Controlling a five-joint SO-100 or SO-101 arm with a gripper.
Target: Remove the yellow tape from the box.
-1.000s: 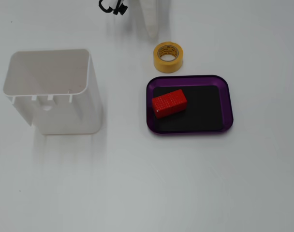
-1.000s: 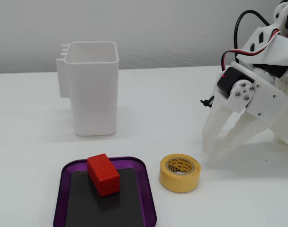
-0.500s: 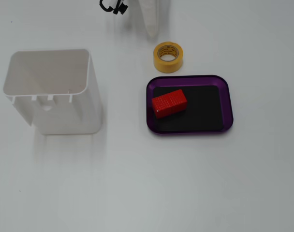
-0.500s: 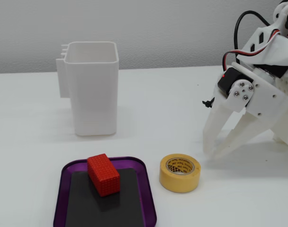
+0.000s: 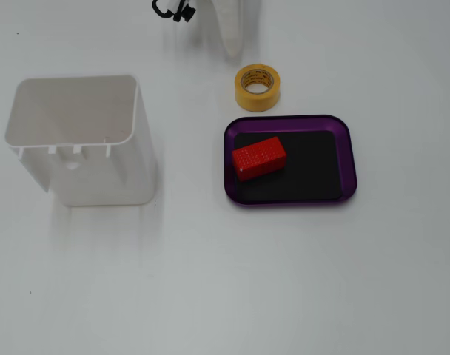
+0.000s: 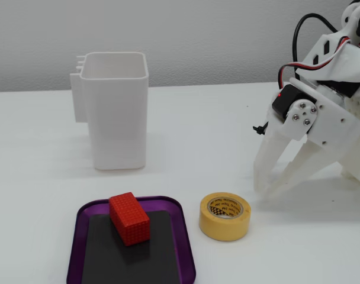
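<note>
The yellow tape (image 5: 257,87) is a ring-shaped roll lying flat on the white table, just outside the far rim of the purple box (image 5: 348,155). In the other fixed view the tape (image 6: 225,216) sits right of the box (image 6: 189,248). The box holds only a red block (image 5: 259,157). My gripper (image 6: 266,192) points down at the table, a little beyond the tape and not touching it. Its fingers stand slightly apart and hold nothing. From above only its white tip (image 5: 232,49) shows at the top edge.
A tall white plastic bin (image 5: 81,137) stands on the table left of the box; it also shows in the other fixed view (image 6: 115,112). The arm's body and cables (image 6: 340,106) fill the right side of that view.
</note>
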